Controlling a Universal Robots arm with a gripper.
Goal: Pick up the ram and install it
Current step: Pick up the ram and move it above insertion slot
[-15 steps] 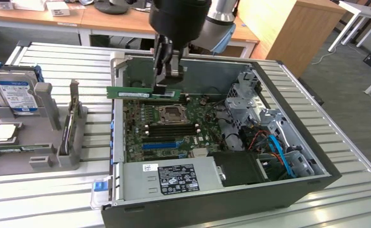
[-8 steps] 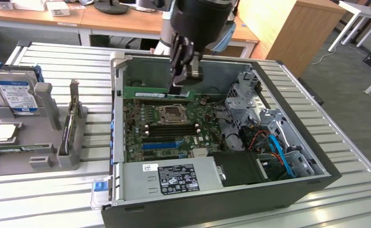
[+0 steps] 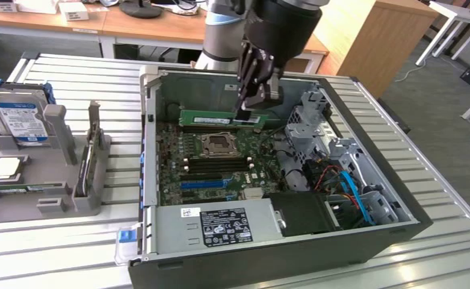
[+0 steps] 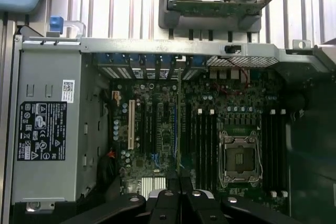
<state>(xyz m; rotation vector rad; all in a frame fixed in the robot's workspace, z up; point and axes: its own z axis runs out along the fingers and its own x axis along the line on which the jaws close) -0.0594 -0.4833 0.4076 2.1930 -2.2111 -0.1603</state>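
Silver-grey arm (image 3: 218, 33) ending in a black gripper (image 3: 249, 115).
The arm is a smooth metallic tube with a bluish band at its joint, followed by a glossy black wrist housing (image 3: 287, 24). The gripper is matte black, and its linked fingers (image 4: 123, 208) carry round silver pivot pins (image 4: 135, 199).

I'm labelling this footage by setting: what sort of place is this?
Likely a robotics lab: an open computer case on a slatted metal table, a hard drive alongside, wooden desks behind.
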